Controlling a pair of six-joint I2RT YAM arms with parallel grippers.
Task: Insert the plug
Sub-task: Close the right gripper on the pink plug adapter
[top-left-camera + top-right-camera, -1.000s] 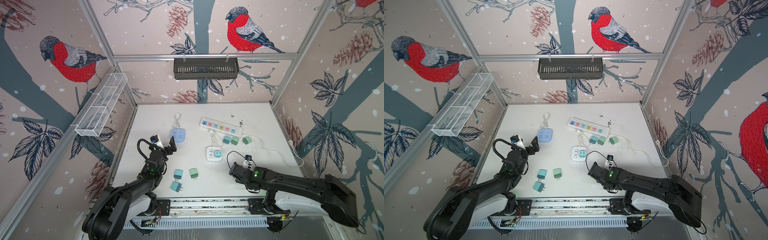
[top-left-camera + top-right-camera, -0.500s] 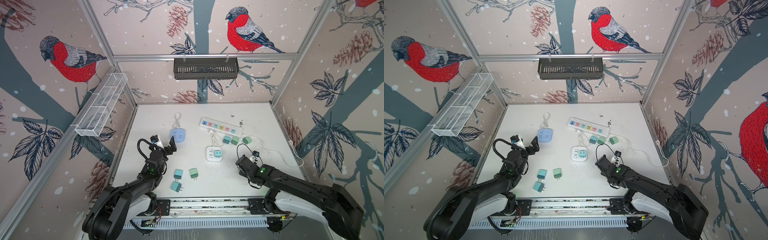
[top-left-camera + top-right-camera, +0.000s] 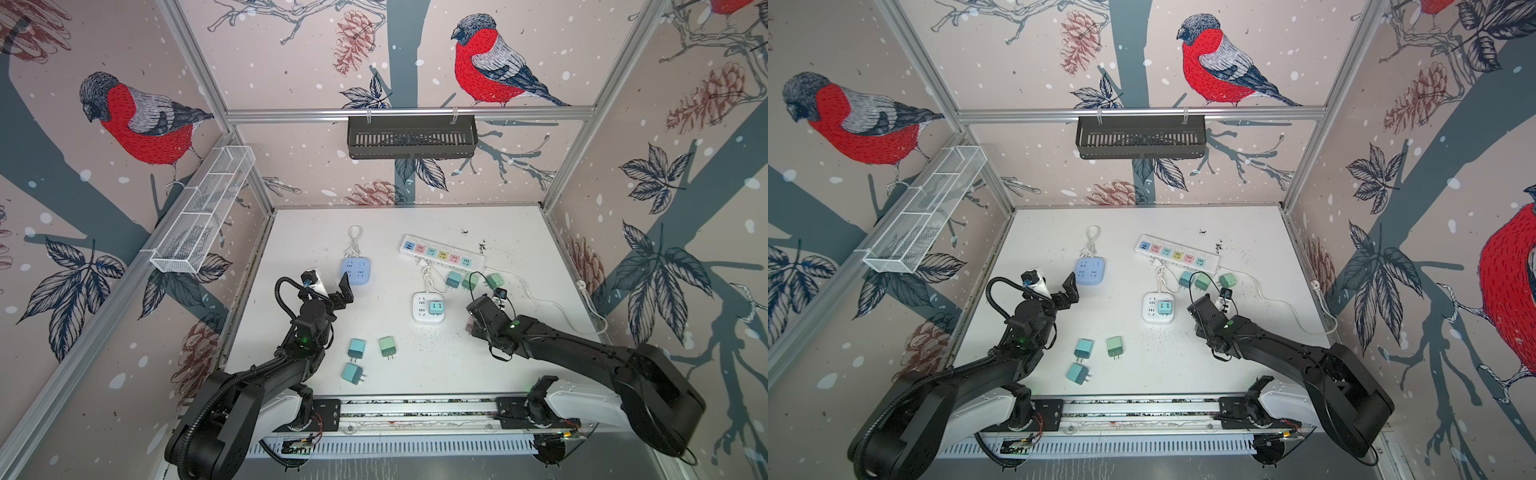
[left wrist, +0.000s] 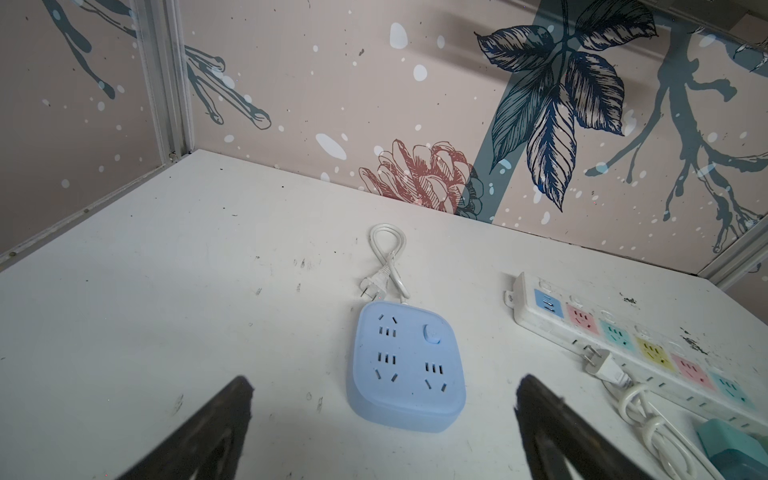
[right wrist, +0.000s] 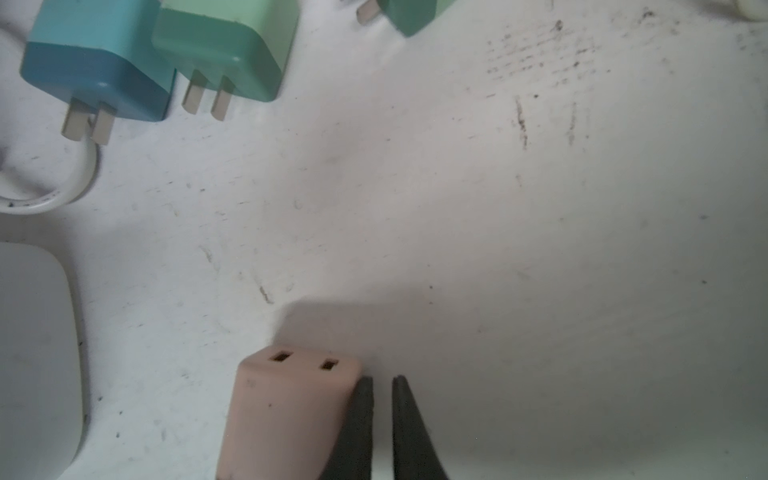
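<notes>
1. My left gripper [image 4: 384, 379] hangs over the table just short of the blue square socket [image 4: 407, 365]. Its jaws are spread wide and hold nothing.
2. My right gripper [image 5: 382, 378] sits low over the white table [image 5: 540, 249]. Its jaws are pressed almost together with only a thin slit between them, and they pinch nothing.
3. The pink plug [image 5: 291, 411] lies just beside the outer side of one right finger [image 5: 359, 415] and seems to touch it. It is not between the jaws. The end face that I see carries two small slots.
4. In both top views the white square socket [image 3: 429, 308] lies just left of the right gripper. A teal plug [image 3: 436, 307] is already seated in it.
5. Ahead of the right gripper, a blue plug [image 5: 95, 62] and a green plug [image 5: 224, 50] lie side by side with their prongs pointing back toward it. They lie near the long power strip [image 3: 442, 253].
6. A white cable [image 5: 62, 191] curls just below the blue plug's prongs in the right wrist view.
7. Three loose plugs [image 3: 356, 348] lie near the front of the table, closer to the left arm.
</notes>
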